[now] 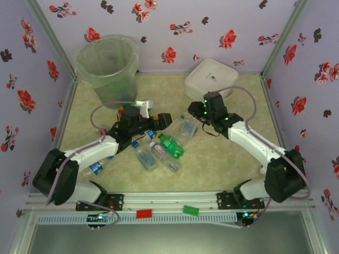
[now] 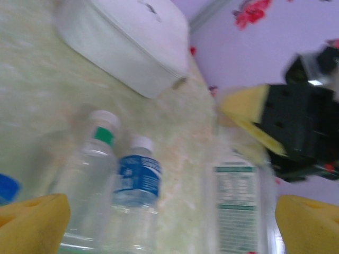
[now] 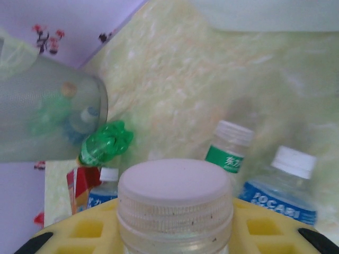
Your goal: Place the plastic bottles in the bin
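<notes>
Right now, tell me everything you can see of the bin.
The bin is a tall round bucket of translucent pale-green plastic, wider at the rim than the base, lined with a clear bag folded over the rim. It stands upright on the table in the far left corner. Blurred bottles, some green, show through its wall.

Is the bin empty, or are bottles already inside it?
Not empty. In the right wrist view, a green bottle and at least one blurred paler shape show through the translucent wall of the bin.
</notes>
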You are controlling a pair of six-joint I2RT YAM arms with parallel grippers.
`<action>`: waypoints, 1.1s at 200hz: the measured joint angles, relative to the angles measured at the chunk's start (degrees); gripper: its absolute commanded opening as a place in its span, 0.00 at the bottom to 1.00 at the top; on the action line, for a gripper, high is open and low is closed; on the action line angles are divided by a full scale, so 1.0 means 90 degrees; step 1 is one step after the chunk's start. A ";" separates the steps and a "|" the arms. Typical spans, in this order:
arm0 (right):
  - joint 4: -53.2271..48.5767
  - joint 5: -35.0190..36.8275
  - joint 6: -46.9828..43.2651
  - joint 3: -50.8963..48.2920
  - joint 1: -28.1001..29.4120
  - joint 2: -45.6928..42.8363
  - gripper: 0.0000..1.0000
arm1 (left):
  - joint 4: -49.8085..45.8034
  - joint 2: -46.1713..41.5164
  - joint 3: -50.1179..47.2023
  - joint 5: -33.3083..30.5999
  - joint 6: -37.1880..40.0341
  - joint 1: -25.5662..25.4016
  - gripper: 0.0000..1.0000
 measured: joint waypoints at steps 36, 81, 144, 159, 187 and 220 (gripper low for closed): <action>0.0041 -0.0267 -0.0323 0.0243 0.0413 0.0384 0.21 | 0.0389 0.0415 0.0000 0.0697 -0.0165 -0.0219 1.00; 0.0051 -0.0291 -0.0515 0.0364 0.0546 0.0391 0.21 | 0.0481 0.1037 0.0063 0.1100 -0.0338 -0.0690 0.98; 0.0049 -0.0175 -0.0653 0.0364 0.0551 0.0357 0.27 | 0.1105 0.1285 0.0032 0.1353 -0.0889 -0.0816 0.54; 0.0066 -0.0177 -0.0656 0.0367 0.0554 0.0340 0.34 | 0.1161 0.1297 0.0029 0.1365 -0.1018 -0.0818 0.42; 0.0085 -0.0143 -0.0712 0.0379 0.0576 0.0328 0.67 | 0.1251 0.1326 0.0029 0.1375 -0.1110 -0.0818 0.39; -0.0109 -0.0036 -0.0831 0.0512 0.0585 0.0204 0.82 | 0.1217 0.1348 0.0029 0.1324 -0.1081 -0.0792 0.38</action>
